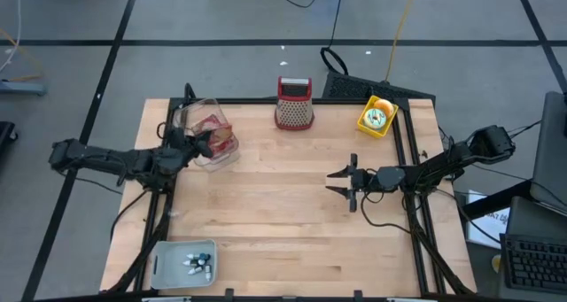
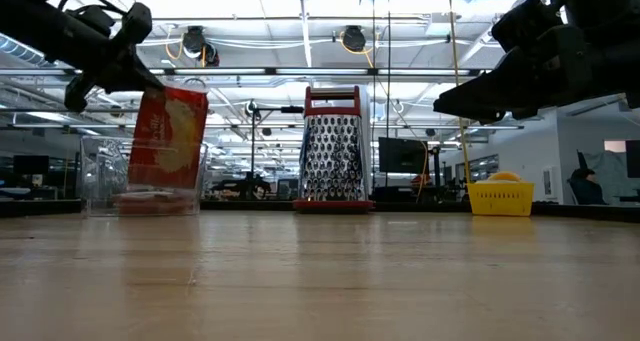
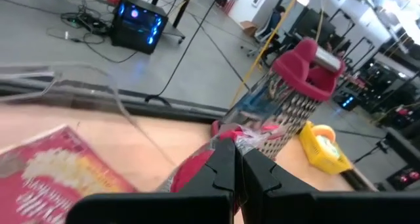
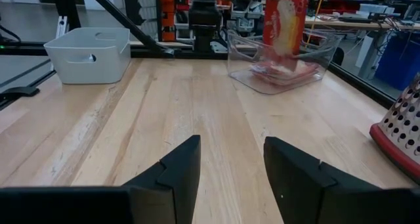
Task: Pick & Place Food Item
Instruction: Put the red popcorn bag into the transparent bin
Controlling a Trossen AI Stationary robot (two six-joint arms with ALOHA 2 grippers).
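Nearest the front edge of the table (image 1: 292, 249), at its left corner, sat a pale grey bin (image 1: 182, 263) with a few small items inside. Farther in, on the right side, the right gripper (image 1: 340, 186) hovered above bare wood with its jaws standing apart and nothing between them; its two dark fingers (image 4: 174, 166) framed an empty stretch of tabletop in the right wrist view.

Across the table on the left, the left gripper (image 1: 202, 143) had its jaws closed on the crinkled top edge of a red snack packet (image 2: 167, 130). The packet hung upright over a clear plastic container (image 1: 206, 134), its lower end inside the container's walls, and more red packets (image 4: 282, 71) lay on the container's floor.

Along the far edge stood a metal box grater (image 1: 294, 104) with a red handle, near the middle, and a yellow basket (image 1: 376, 117) holding a round yellow item toward the right corner.
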